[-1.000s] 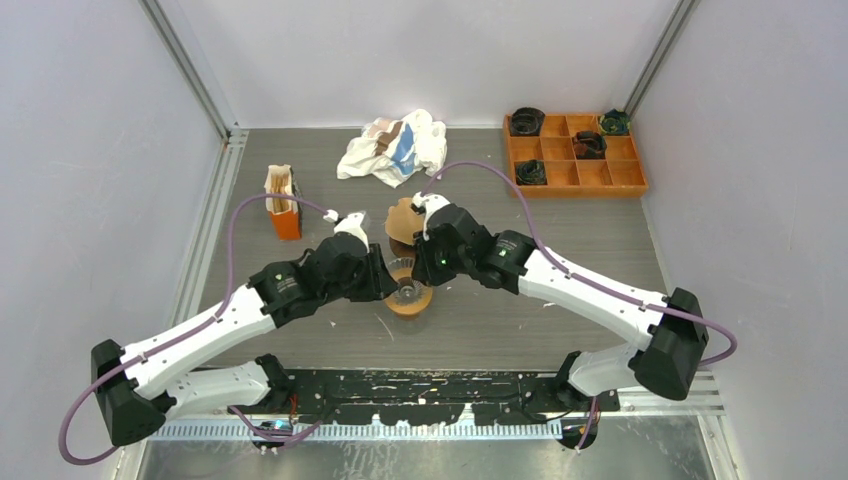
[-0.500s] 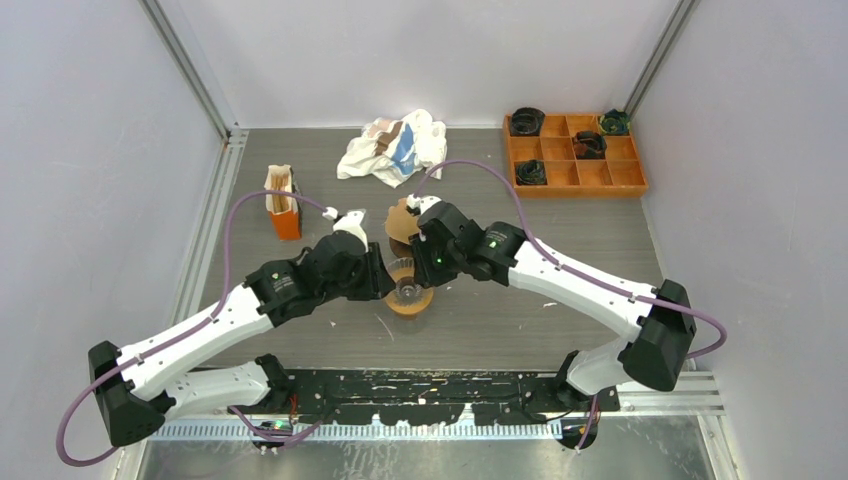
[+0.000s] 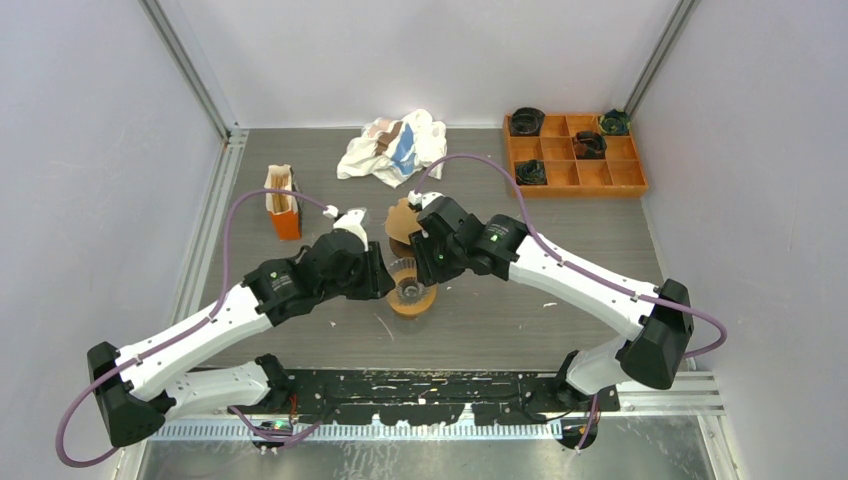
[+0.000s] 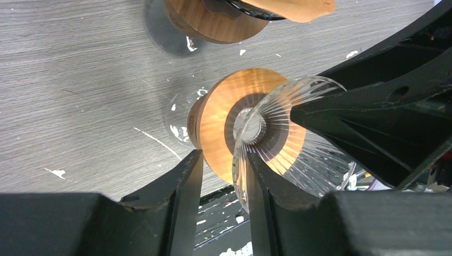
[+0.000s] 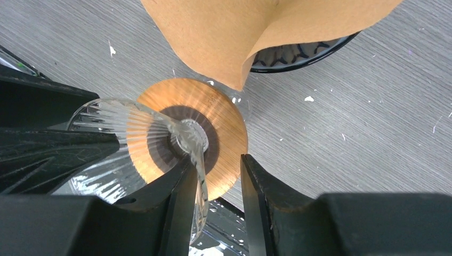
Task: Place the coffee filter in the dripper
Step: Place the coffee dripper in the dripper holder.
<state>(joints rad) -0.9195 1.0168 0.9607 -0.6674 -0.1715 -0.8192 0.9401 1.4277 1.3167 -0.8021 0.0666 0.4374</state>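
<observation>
Right arm [image 3: 560, 275] is edging back and leftward against the earlier frame. I am finding the right gripper [image 5: 217, 160] and left gripper [image 4: 225, 153] both standing parted astride the rim of the glass dripper [image 4: 266, 101], neither clamping it. Brown filter [image 5: 256, 32] is lying atop the dark dripper [image 5: 304, 50] just behind; the glass cone is sitting empty. I am judging placement unfinished. Count: one filter, two drippers.

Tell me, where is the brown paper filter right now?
In the top view the brown paper filter is in the middle of the table, just behind the glass dripper and in front of the crumpled white bundle.
</observation>
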